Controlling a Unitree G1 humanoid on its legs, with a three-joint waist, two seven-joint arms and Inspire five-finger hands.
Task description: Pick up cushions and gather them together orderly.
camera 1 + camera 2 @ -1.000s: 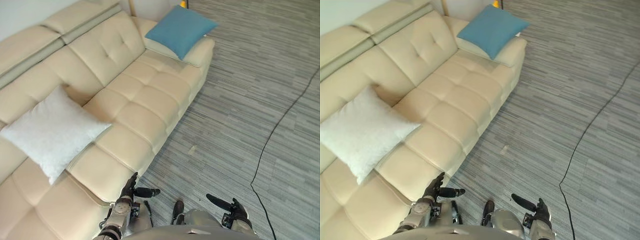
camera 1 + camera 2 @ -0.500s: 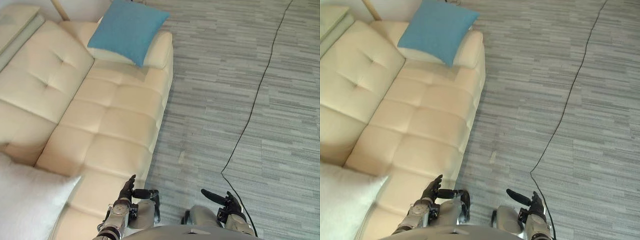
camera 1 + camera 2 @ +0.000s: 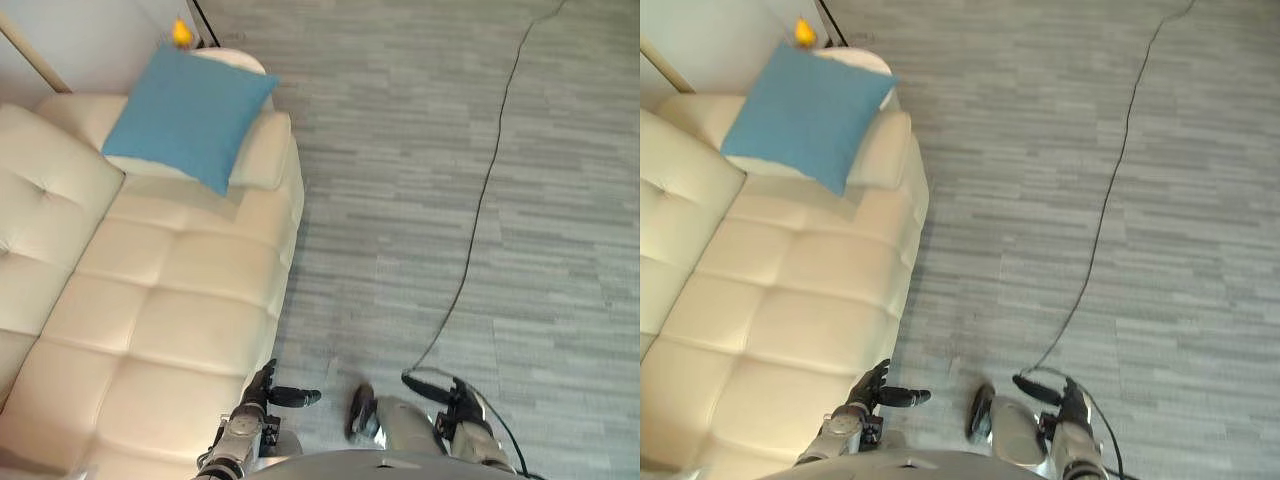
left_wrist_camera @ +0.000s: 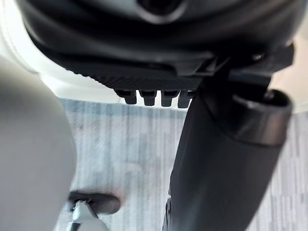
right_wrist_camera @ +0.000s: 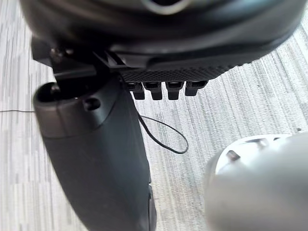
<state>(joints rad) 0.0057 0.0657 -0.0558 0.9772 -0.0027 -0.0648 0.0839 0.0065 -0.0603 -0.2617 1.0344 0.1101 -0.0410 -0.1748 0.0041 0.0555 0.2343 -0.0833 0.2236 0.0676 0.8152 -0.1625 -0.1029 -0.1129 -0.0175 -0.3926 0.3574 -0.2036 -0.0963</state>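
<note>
A blue square cushion (image 3: 190,115) lies tilted on the far armrest of a cream sofa (image 3: 150,320). My left hand (image 3: 265,392) hangs low by the sofa's front edge, fingers straight and thumb out, holding nothing; the left wrist view shows its thumb (image 4: 226,159) over the grey floor. My right hand (image 3: 450,392) is out over the floor to the right, also open and empty, with its thumb (image 5: 96,159) large in the right wrist view. Both hands are far from the cushion.
Grey striped carpet (image 3: 480,150) spreads to the right of the sofa. A small yellow object (image 3: 181,33) and a white rounded thing (image 3: 235,60) sit behind the cushion near the wall.
The camera has swung to the right along the sofa: the white cushion has passed out of the picture and the blue cushion sits further left. Both hands keep their pose.
</note>
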